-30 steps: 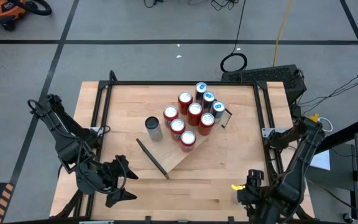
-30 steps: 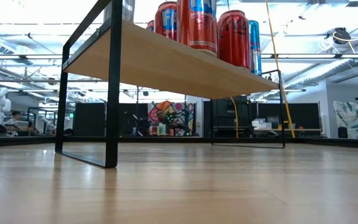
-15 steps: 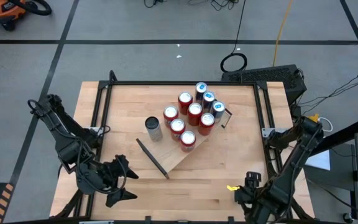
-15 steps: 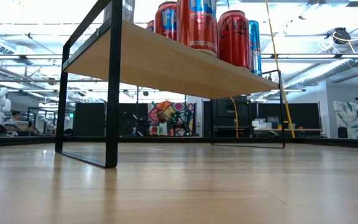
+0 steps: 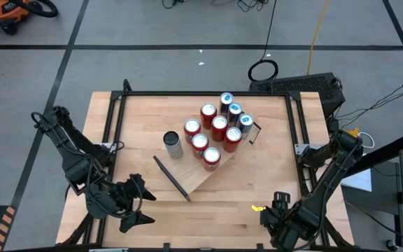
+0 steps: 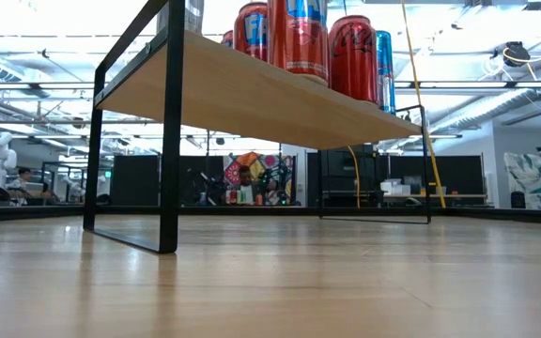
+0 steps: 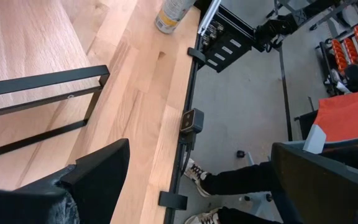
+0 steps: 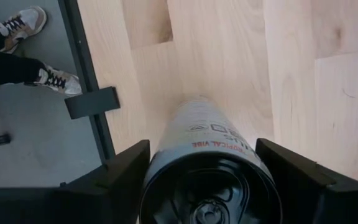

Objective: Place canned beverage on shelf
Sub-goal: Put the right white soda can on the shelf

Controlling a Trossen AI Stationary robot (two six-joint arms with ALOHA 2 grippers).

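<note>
High view: the left gripper (image 5: 133, 205) waits wide open at the table's (image 5: 250, 189) near-left corner; the right gripper (image 5: 271, 210) is low at the near-right edge. The shelf (image 5: 208, 171) carries red and blue cans (image 5: 219, 124).

Right wrist view: its fingers (image 8: 123, 171) flank a pale can (image 8: 207, 162), top facing the camera; whether they grip it, I cannot tell.

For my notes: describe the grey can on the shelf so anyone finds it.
On the wooden table, a light-wood shelf sits at a slant. The grey can stands on it, clear of the red and blue cans, the only grey one there.
</note>
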